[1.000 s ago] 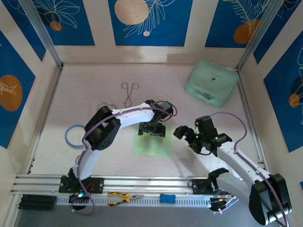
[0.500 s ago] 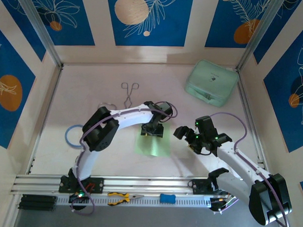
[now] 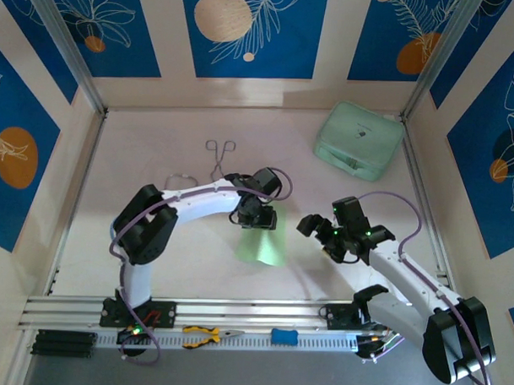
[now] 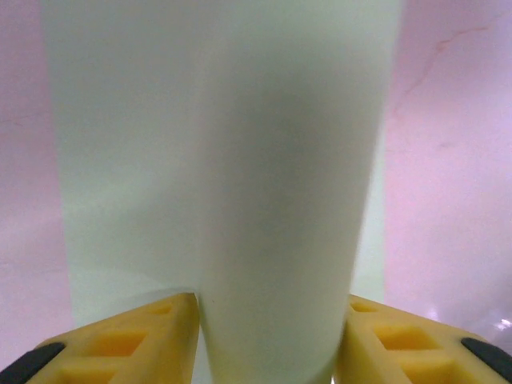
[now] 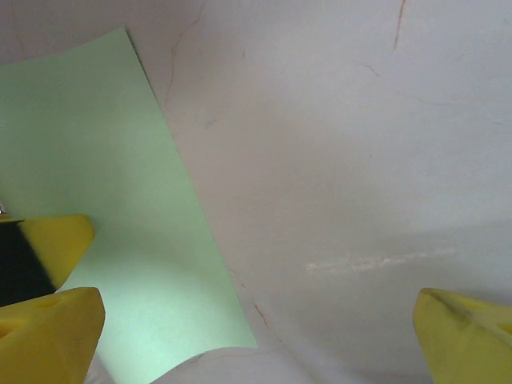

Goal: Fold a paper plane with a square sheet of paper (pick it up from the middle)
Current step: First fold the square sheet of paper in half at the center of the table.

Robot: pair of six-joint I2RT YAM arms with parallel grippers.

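The square sheet of paper [image 3: 261,242] is light green and lies mid-table, bowed up into a narrower shape. My left gripper [image 3: 254,218] sits on its far edge, pointing down. In the left wrist view the sheet [image 4: 232,152] bulges up as a rounded ridge between the yellow fingers [image 4: 132,344], which press it from both sides; the left gripper [image 4: 270,340] is closing on it. My right gripper [image 3: 311,227] hovers just right of the sheet, open. In the right wrist view the right gripper [image 5: 256,336] has bare table between its fingers [image 5: 48,328], with the sheet [image 5: 88,184] at the left.
A bulky mint-green case [image 3: 358,139] sits at the back right. Metal tongs [image 3: 219,157] lie behind the left arm, a blue ring [image 3: 120,232] at the left. Pliers [image 3: 206,333] and a blue tool [image 3: 284,336] rest on the front rail.
The left jaws have closed in on the sheet's far edge. The flat sheet has buckled into a narrower raised ridge and shifted slightly right. The right arm has stayed put.
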